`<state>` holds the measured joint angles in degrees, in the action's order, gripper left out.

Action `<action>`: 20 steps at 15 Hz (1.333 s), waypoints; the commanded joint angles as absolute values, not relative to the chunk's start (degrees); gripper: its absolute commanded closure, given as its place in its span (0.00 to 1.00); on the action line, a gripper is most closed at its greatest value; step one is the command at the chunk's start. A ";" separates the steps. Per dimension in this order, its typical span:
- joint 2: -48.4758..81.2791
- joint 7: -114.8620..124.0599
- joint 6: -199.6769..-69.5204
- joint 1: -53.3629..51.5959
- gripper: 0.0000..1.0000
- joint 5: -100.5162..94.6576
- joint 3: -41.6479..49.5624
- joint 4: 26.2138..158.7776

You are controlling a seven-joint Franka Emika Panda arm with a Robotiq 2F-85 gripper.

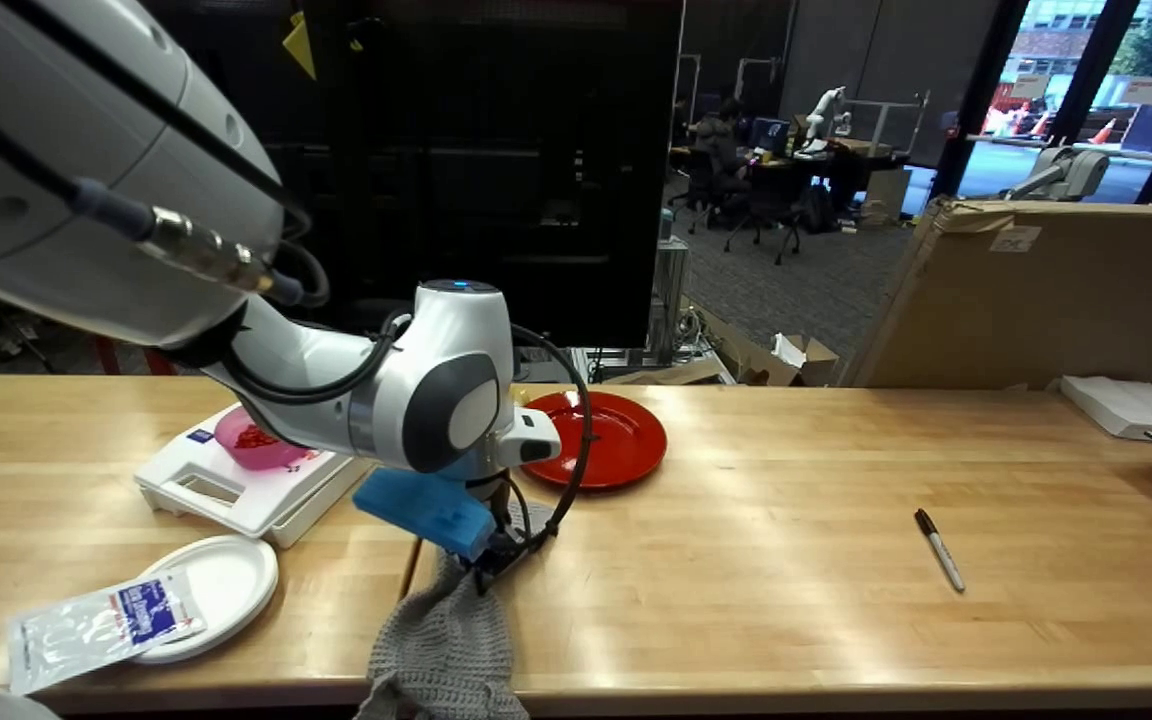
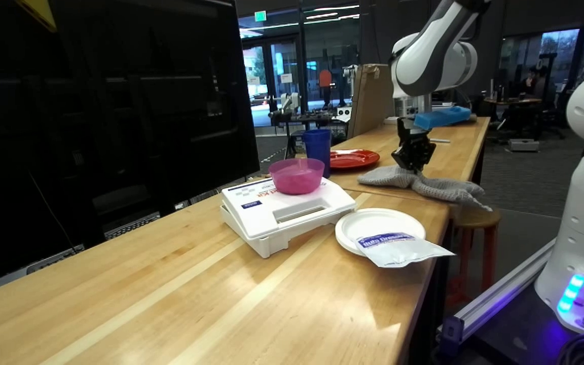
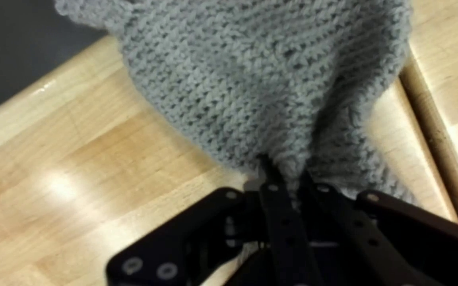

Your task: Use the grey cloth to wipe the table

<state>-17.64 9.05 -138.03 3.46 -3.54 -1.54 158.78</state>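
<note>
One end effector (image 3: 287,174), near-closed w/ grey cloth (image 3: 233,87) btwn fingers (image 3: 281,216)

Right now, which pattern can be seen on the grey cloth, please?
The cloth shows knitted rows of small stitches, clearest in the wrist view.

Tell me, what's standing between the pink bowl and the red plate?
A blue cup. It shows in an exterior view, between the pink bowl, which hides part of it, and the red plate.
</note>
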 commanded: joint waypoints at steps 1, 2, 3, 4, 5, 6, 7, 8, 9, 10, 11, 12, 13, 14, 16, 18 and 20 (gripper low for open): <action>-19.64 12.08 -136.39 6.99 0.98 -9.11 -1.23 159.16; -19.86 12.33 -136.44 7.81 0.98 -10.28 -0.94 159.25; -20.18 12.22 -136.44 8.50 0.98 -11.19 -0.58 159.26; -20.23 12.20 -136.69 9.13 0.98 -12.02 -0.30 159.30; -20.39 11.96 -136.78 9.52 0.98 -12.34 0.03 159.31; -20.33 11.94 -137.14 9.88 0.98 -12.67 0.25 159.35; -20.31 11.91 -137.26 10.13 0.98 -12.94 0.41 159.34; -20.28 11.85 -137.24 10.19 0.98 -12.96 0.52 159.33; -20.12 11.77 -137.45 10.24 0.98 -12.92 0.64 159.32; -19.99 11.81 -137.52 10.28 0.98 -12.87 0.67 159.32; -19.77 11.77 -137.82 10.32 0.98 -12.91 0.74 159.29; -19.73 11.73 -137.92 10.32 0.98 -12.92 0.78 159.28; -19.62 11.77 -138.02 10.42 0.98 -13.05 0.80 159.27; -19.14 11.58 -138.37 10.63 0.98 -13.15 1.04 159.09; -18.27 10.95 -138.72 10.96 0.98 -13.12 1.63 158.35; -17.74 10.27 -138.99 11.30 0.98 -12.94 2.37 157.46; -17.30 9.77 -139.09 11.93 0.98 -13.23 3.19 156.04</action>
